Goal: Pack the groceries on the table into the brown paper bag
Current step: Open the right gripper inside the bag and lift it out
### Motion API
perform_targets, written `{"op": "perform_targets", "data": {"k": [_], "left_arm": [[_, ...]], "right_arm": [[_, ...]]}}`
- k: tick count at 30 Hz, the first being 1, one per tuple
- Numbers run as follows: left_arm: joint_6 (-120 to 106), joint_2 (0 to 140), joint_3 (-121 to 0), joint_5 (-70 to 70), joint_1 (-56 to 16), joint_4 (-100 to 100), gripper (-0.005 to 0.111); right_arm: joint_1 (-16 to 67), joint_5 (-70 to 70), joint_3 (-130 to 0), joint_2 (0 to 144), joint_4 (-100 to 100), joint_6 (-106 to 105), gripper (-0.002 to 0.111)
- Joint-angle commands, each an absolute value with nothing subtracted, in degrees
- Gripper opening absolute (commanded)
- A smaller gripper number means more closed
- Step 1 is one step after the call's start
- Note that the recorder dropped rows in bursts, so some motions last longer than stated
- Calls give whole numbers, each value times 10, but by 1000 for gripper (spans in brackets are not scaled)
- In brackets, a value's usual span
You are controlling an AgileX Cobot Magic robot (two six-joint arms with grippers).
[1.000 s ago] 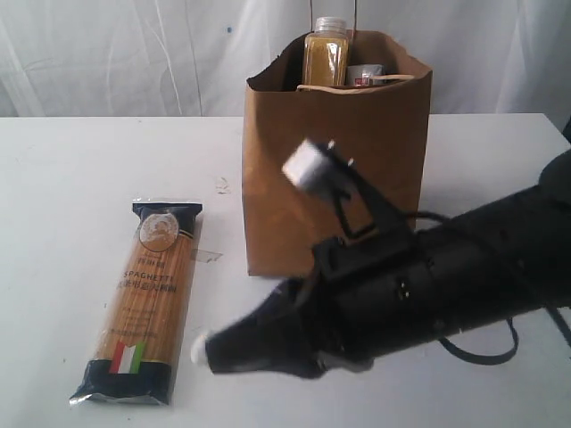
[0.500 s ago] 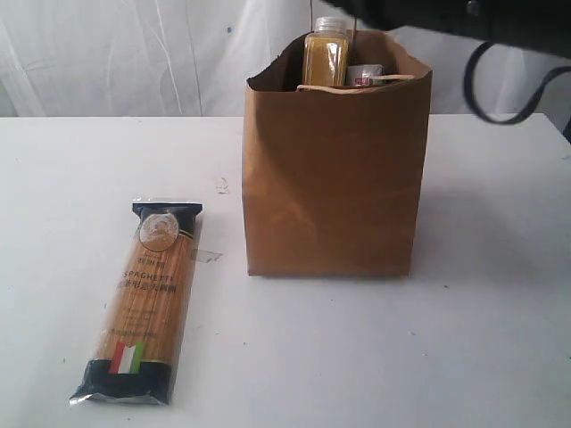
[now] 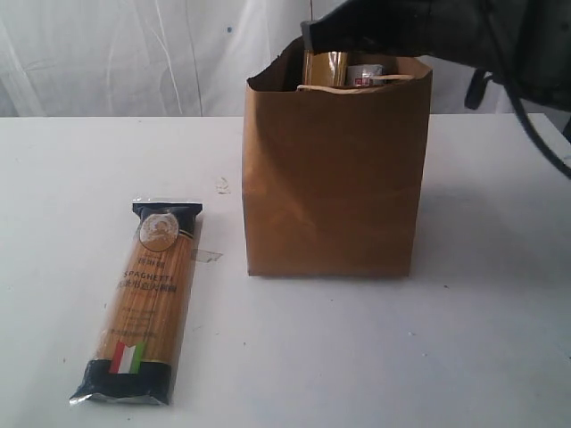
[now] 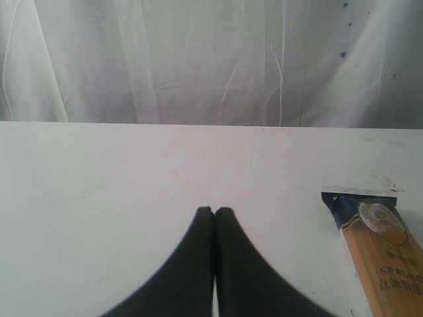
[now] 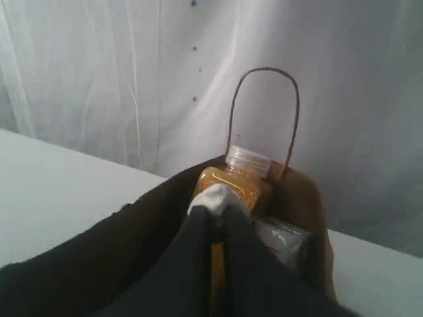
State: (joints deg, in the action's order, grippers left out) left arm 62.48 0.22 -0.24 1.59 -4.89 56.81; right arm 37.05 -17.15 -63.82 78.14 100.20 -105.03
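Note:
The brown paper bag [image 3: 330,178] stands upright at the back middle of the table [image 3: 71,178]. The yellow-grain bottle [image 3: 326,69] and a pale wrapped item [image 3: 366,73] stick up inside it. My right gripper [image 3: 312,37] hangs over the bag's mouth, in front of the bottle [image 5: 238,181], and its tips [image 5: 217,205] are shut on a small white object [image 5: 215,197]; I cannot tell what it is. The spaghetti packet [image 3: 147,299] lies flat to the left of the bag. My left gripper [image 4: 215,212] is shut and empty, held level well above the table.
White curtains hang behind the table. A scrap of clear tape [image 3: 207,256] lies beside the packet. The bag's thin handle [image 5: 264,69] arches above its far rim. My right arm [image 3: 464,31] spans the top right of the exterior view.
My right arm has swung up from in front of the bag, near the table, to above the bag's mouth. The packet and bag have not moved.

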Motion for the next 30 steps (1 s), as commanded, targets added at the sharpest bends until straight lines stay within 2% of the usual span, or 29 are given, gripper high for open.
{"op": "perform_targets", "data": {"k": [1, 8, 14, 20, 25, 27, 30], "left_arm": [[625, 0, 0, 18, -53, 574, 0], [625, 0, 0, 18, -53, 574, 0], [625, 0, 0, 18, -53, 574, 0], [625, 0, 0, 18, -53, 574, 0], [625, 0, 0, 18, -53, 574, 0], [625, 0, 0, 18, -53, 574, 0], [625, 0, 0, 18, -53, 574, 0]], "right_arm": [[371, -178, -673, 807, 999, -1073, 0], [371, -175, -687, 852, 999, -1082, 0], [371, -304, -687, 896, 990, -1081, 0], [371, -303, -687, 896, 990, -1078, 1], [371, -299, -687, 896, 992, -1078, 26], [371, -299, -687, 896, 993, -1078, 32], [371, -299, -687, 895, 999, -1078, 34]]}}
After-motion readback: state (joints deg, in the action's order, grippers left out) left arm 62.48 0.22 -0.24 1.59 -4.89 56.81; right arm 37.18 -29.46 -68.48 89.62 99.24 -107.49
